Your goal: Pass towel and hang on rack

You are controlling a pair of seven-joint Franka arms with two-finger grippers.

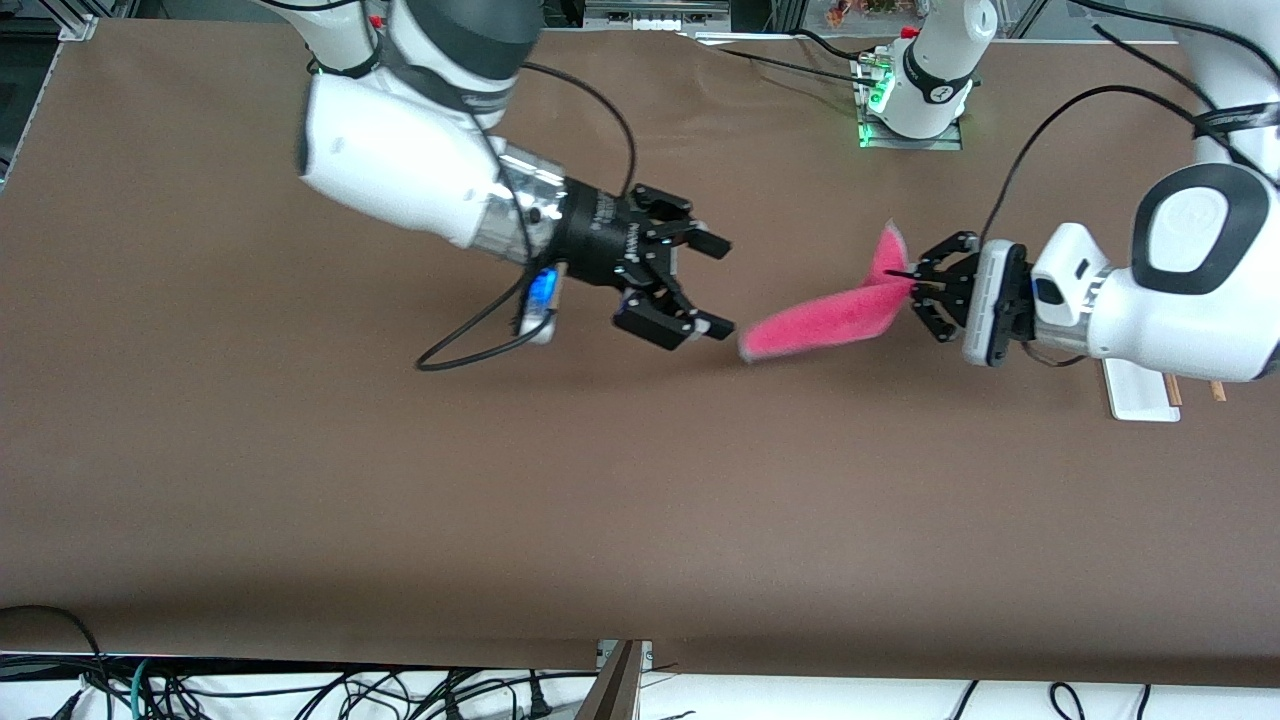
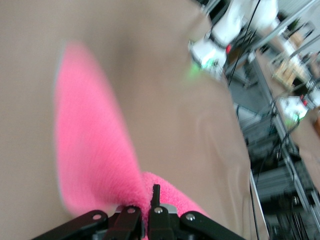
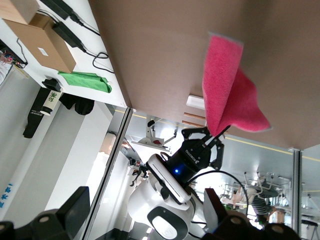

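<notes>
At nine o'clock of the towel, the right tool point(image 1: 722, 285) is being held over the middle of the desk point(image 1: 300, 480) with its hard black fingers spread wide and nothing between them.

The towel point(image 1: 825, 320) is being carried in the air at the centre of the scene. It is soft and fleecy with its pink face showing, and it is being folded into a limp, drooping tongue. At its three o'clock end it is being pinched by the closed left tool point(image 1: 910, 284), and only a narrow edge is being gripped. With so thin a bite, the cloth is likely being put at risk of slipping out during a quick swing. The loose end could also be dragged across the matte brown desk.

At four o'clock, the rack point(image 1: 1140, 395) is being largely covered by the left arm. Only its flat white base and the tips of its thin wooden rods are being shown. It looks light, so it could be knocked over by the arm, and the towel could be slid off such smooth, narrow rods.
</notes>
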